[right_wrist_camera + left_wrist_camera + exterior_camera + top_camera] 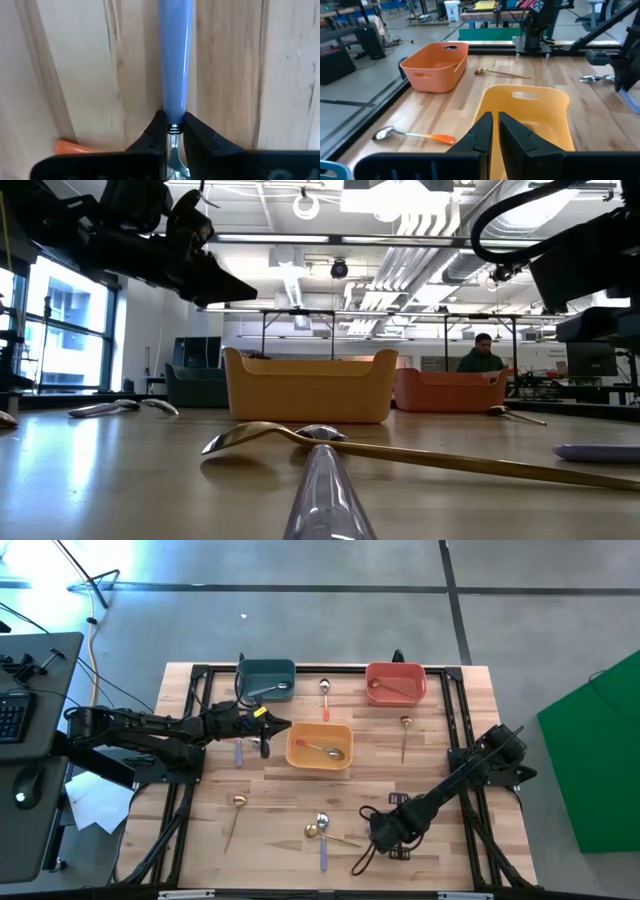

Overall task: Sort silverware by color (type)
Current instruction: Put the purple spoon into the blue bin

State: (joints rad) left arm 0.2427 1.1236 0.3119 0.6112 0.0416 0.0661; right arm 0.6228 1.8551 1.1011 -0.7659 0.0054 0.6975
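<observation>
A lavender-blue spoon is being gripped by the right tool at the ringed neck where the smooth, rounded plastic handle is meeting the shiny metal stem; the handle is lying flat on the desk, its long axis running along the wood grain and pointing straight away from the tool. An orange handle tip is showing just beside it. In the high view the right tool is being held low over the desk's near part, right of another blue spoon and a thin gold spoon whose heads are lying close together.

The left tool is being held above the desk, between the teal bin and the yellow bin, with its fingers nearly closed on nothing.

The bins are smooth, rectangular, round-cornered plastic tubs. One spoon is lying in each: a grey-looking one in the teal bin, an orange-handled one in the yellow, a gold one in the red bin. Other spoons are lying flat on the planked desk: an orange-handled one between the far bins, a gold one below the red bin, a gold one at the near left, all running roughly near to far.
</observation>
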